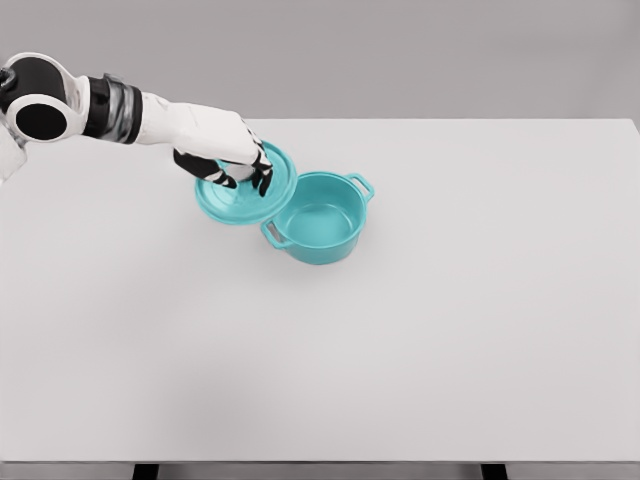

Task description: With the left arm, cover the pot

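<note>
Nearest the camera: bare white table (320, 380), front edge along the bottom, nothing lying on that stretch. Farther back, near the middle of the top, teal pot (318, 218), upright, open, inside bare, one loop handle toward the far right, the other toward the near left. Just left of the pot and a little behind it, teal lid (245, 190), round, slightly tilted, its right rim overlapping the pot's left rim, whether touching or clear above it cannot be told. On top of the lid, left hand (232, 160), white with dark fingers curled down around the knob area, closed on the lid; knob itself hidden under the fingers. Left of the pot again, white forearm running back to a dark wrist band and a black-and-white joint at the upper left corner. No right arm anywhere in view. As for progress, judged from this layout: lid grasped and brought to the pot's edge, so pick-up done and carry mostly done; pot not yet covered. Left to do: shift the lid rightward until centred over the opening, level it, lower it onto the rim, then release.
</note>
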